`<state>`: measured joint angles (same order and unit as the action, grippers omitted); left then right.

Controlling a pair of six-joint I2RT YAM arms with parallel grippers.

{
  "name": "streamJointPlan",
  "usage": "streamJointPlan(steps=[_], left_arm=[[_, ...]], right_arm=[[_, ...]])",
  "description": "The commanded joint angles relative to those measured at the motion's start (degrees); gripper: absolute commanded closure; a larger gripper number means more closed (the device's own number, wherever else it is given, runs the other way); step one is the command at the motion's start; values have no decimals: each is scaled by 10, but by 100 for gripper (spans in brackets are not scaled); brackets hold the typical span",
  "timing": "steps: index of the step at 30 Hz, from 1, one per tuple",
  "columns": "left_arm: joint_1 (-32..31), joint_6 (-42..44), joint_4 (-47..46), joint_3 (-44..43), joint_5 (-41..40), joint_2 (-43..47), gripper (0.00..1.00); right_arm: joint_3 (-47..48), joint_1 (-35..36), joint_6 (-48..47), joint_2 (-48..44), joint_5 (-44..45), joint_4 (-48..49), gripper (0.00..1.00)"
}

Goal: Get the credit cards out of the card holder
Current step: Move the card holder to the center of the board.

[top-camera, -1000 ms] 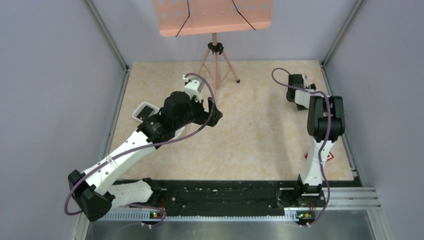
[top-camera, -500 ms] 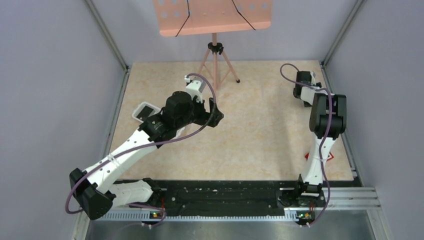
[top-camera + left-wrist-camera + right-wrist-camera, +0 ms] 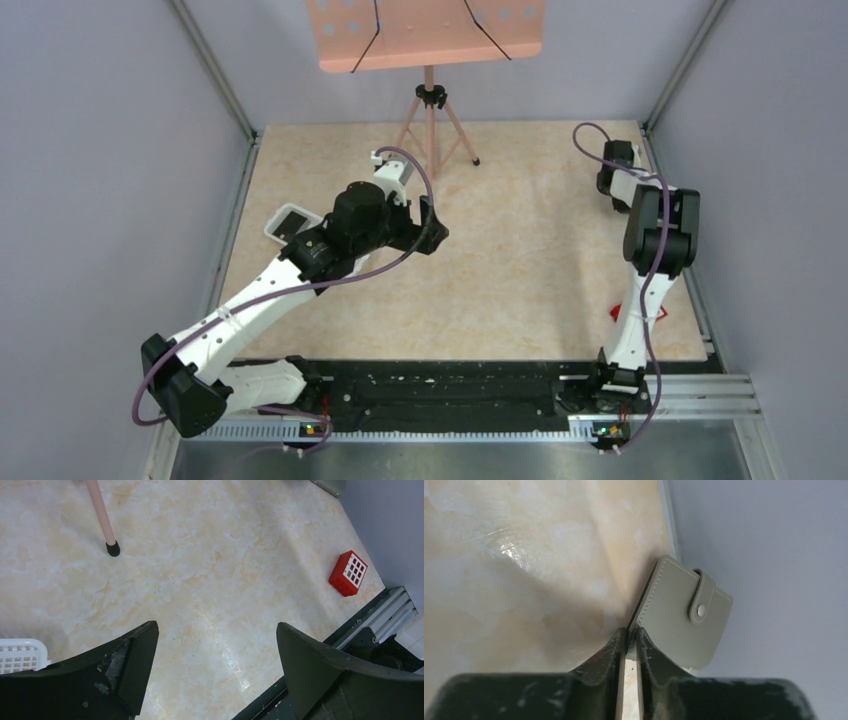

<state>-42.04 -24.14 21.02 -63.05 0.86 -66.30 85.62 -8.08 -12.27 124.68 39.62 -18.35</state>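
Right tool (image 3: 631, 635) pinched on near corner of snapped-shut holder (image 3: 674, 615), at tabletop (image 3: 200, 555) far right edge, by wall (image 3: 774, 555). Left tool (image 3: 215, 670) wide open above tabletop. Red block (image 3: 348, 573) lies near front right edge.

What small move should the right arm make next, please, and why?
Probably draw the card holder away from the wall toward the middle of the table. The right gripper appears pinched on its near corner, its snap strap is fastened, and the left gripper hangs open, far off.
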Motion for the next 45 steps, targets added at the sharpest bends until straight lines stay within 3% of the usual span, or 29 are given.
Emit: streamJointPlan(steps=[1, 2, 11, 17, 24, 36, 45], left_arm=[[0, -5, -24, -5, 7, 1, 7], [0, -4, -25, -5, 5, 2, 7], [0, 4, -25, -3, -24, 16, 7], [0, 8, -24, -2, -36, 22, 7], [0, 16, -25, 1, -55, 34, 7], [0, 3, -32, 16, -112, 56, 1], [0, -5, -7, 10, -156, 58, 1]], right_arm=[[-11, -13, 59, 11, -110, -86, 95], [-11, -13, 67, 7, -125, -94, 100], [-89, 15, 159, -98, -301, -111, 100], [-163, 103, 196, -164, -363, -108, 100], [-312, 202, 264, -281, -514, -26, 100], [-420, 443, 349, -389, -490, 33, 100], [-466, 590, 398, -399, -503, 136, 100]])
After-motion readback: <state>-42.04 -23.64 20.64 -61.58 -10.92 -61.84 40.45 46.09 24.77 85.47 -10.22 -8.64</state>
